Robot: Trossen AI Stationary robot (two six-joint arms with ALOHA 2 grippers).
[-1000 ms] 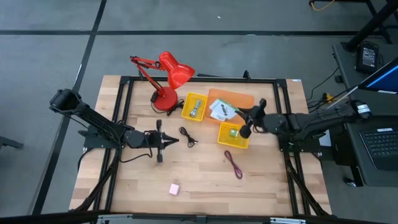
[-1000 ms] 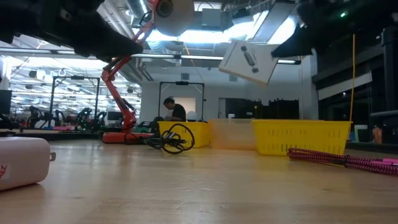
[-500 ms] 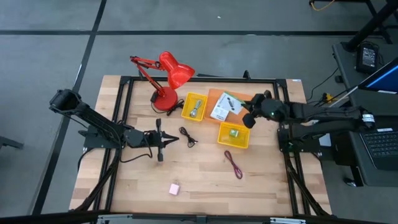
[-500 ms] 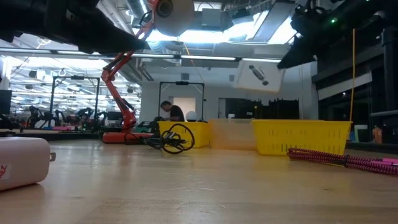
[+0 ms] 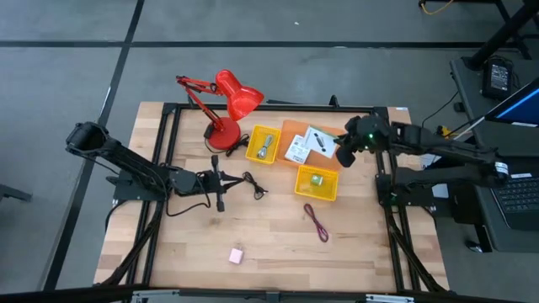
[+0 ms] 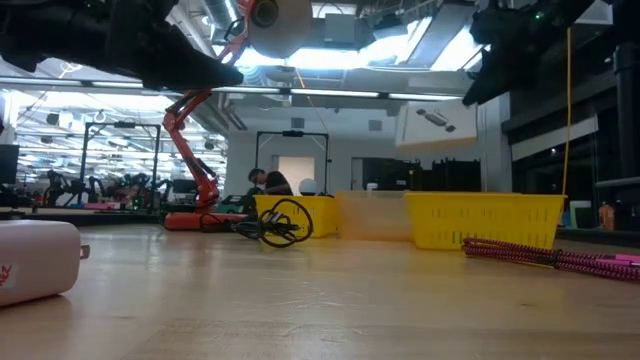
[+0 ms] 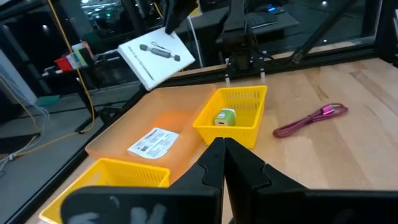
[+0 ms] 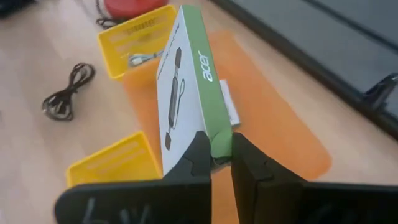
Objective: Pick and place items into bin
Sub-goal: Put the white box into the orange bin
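Your right gripper (image 8: pixel 214 155) is clamped on the white box with the green side (image 8: pixel 186 74), holding it in the air above the orange tray (image 5: pixel 333 133) near the table's far edge; your left gripper (image 5: pixel 221 179), fingers pressed together and empty, hovers just beside the black cable (image 5: pixel 253 183)

We see a flat white box (image 5: pixel 319 140) with a green edge and a black pen-like picture on its face, held in the air above the orange tray (image 5: pixel 296 130), tilted, its edge pinched. A second white card (image 5: pixel 296 151) with black print lies flat in that tray. The yellow bin (image 5: pixel 316 183) just beside the tray holds a small green block (image 5: pixel 317 178); another yellow bin (image 5: pixel 263 145) holds a bundled grey cable (image 5: pixel 264 147). On the bare wood we find a coiled black cable (image 5: pixel 253 183), a maroon cord (image 5: pixel 317 222) and a pink block (image 5: pixel 236 255), well apart.
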